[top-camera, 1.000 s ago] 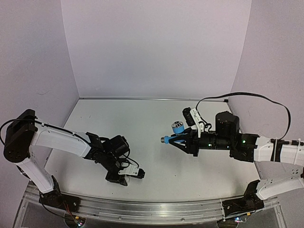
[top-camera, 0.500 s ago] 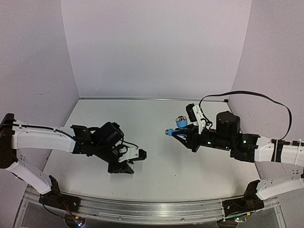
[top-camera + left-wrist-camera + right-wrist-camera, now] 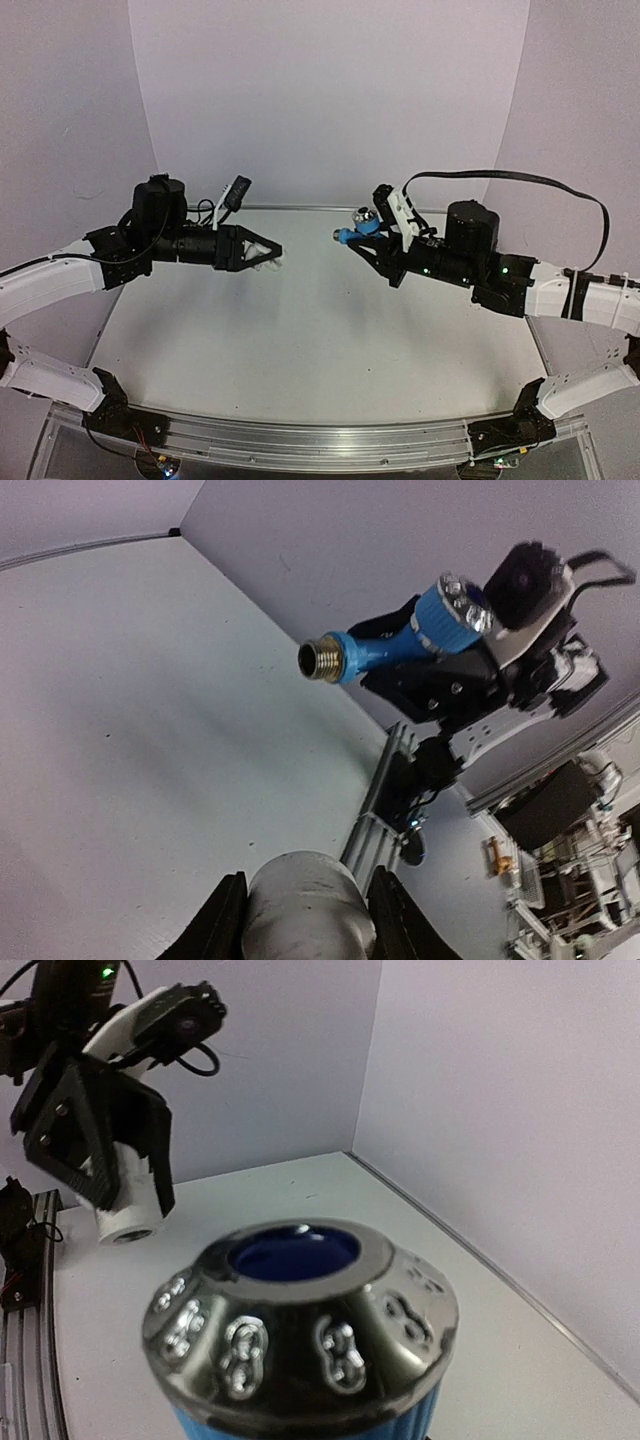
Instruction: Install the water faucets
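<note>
1. The right claw is closed on a small light-blue plastic water faucet and holds it in the air over the far right part of the pale grey counter.
2. The water faucet lies roughly level. Its brass-coloured threaded end points left towards the other arm, and its silvery round knob stands up from the blue body.
3. In the right wrist view the knob fills the near field, a ring of raised studs around a dark blue centre. The fingers beneath it are hidden there.
4. The left claw is closed on a white cylindrical plastic fitting, with one black finger pressed to each side of it.
5. The fitting is also raised off the counter, over the far left part, and its open end faces right towards the water faucet.
6. The threaded end and the fitting face each other across a clear gap without touching, at about the same height.
7. Both arms reach in from their own sides and meet near the far wall, which is plain pale lilac.
8. A metal rail runs along the near edge of the counter and carries the arm bases.
</note>
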{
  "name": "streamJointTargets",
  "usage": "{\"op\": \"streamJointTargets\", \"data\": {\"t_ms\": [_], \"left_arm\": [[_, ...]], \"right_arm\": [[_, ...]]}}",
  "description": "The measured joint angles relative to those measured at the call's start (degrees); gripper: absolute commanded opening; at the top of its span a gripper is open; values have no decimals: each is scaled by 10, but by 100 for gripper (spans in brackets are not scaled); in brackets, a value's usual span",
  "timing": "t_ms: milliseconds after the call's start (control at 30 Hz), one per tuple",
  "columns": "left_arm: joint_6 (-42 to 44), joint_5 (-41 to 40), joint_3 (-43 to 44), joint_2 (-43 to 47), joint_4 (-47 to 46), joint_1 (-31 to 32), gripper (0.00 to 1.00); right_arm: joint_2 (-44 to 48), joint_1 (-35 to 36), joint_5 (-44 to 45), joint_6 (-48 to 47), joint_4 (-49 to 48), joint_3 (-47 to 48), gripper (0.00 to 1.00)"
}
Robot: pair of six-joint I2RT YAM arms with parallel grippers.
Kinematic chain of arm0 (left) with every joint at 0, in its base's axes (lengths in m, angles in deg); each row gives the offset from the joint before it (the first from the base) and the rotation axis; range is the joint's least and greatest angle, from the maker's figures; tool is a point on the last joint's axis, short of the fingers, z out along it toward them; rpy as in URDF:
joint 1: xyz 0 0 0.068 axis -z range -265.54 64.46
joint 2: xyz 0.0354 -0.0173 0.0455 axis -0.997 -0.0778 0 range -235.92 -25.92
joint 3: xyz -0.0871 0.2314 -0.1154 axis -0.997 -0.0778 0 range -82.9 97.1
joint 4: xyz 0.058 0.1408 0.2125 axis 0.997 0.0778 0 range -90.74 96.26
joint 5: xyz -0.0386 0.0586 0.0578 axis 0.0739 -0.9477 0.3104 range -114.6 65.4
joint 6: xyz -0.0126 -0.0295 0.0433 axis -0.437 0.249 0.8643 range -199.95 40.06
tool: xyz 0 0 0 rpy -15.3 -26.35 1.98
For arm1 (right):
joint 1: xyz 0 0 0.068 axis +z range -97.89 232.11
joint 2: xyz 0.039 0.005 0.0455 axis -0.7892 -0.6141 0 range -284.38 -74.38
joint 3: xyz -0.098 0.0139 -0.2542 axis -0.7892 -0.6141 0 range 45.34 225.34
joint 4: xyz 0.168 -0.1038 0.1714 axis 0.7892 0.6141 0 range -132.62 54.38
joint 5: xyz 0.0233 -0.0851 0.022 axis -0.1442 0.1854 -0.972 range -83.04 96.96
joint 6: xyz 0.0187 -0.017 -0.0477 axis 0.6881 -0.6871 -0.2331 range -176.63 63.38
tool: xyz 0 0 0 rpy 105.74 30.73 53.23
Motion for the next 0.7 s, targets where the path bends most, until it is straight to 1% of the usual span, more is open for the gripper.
{"op": "streamJointTargets", "data": {"t_ms": [100,200,333,433,567,700], "left_arm": [[-128,87,-9,1,-74,-47,0],[-271,152,-35,1,-187,-84,0],[-480,196,-94,-6,-376,-118,0],[-595,200,-102,-26,-452,-124,0],[-693,199,-102,-40,-505,-124,0],[-749,191,-101,-43,-531,-124,0]], "right_arm": [[-18,0,-41,-54,-3,24,0],[-26,0,-87,-114,-2,42,0],[-27,0,-136,-181,-4,66,0],[-36,0,-165,-214,-15,90,0],[-69,0,-196,-240,-54,116,0],[-101,0,-218,-255,-88,123,0]]}}
